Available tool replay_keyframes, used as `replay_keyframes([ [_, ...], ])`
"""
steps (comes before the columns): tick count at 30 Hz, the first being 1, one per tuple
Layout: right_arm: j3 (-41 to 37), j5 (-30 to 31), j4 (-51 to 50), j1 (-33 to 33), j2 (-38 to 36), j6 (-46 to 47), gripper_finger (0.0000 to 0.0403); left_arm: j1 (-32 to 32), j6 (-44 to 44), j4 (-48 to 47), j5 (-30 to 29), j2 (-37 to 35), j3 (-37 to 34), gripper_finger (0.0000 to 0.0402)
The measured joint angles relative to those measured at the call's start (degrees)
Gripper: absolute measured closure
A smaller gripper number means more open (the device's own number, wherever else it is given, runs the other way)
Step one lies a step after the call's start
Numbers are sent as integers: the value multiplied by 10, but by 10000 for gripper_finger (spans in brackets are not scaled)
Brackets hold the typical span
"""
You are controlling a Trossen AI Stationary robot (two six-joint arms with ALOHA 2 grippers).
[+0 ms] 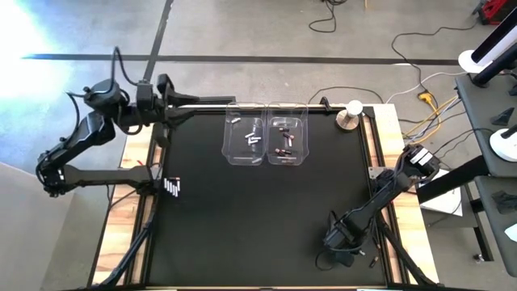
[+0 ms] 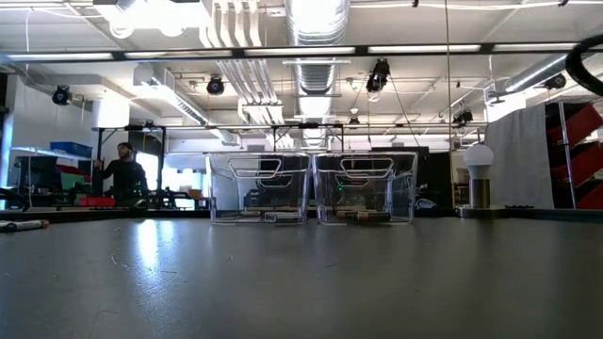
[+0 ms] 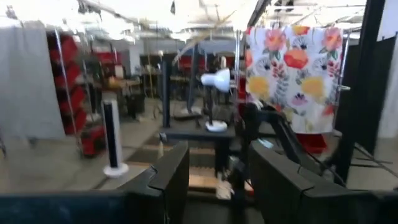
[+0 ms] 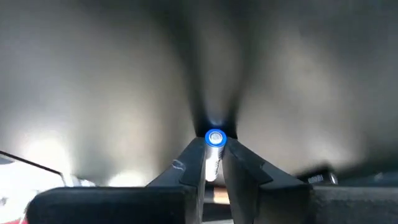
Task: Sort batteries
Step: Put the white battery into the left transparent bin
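Between the right gripper's (image 4: 213, 163) fingers sits one silvery-white cylindrical battery (image 4: 213, 155), pinched; far ahead, two clear plastic bins (image 1: 266, 139) hold several, dark cells (image 1: 172, 187) remain unsorted; left gripper (image 3: 214, 180) spread, idle.

Strong glare washes out the upper left corner of the high view, behind the left gripper (image 1: 166, 85). Ceiling strip lights reflect as a pale sheen on the table (image 2: 301, 282) in the low view. The left wrist view is motion-blurred throughout. Ahead of the right gripper (image 4: 214, 163), the mat is soft, with bright patches either side.
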Motion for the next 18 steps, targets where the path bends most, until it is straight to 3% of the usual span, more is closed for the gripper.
replay_keyframes([
  [13,64,206,14,-32,1,-28,365,0,11,10,191,63,0,258],
  [18,93,295,15,-62,2,-27,365,0,9,73,176,84,0,258],
])
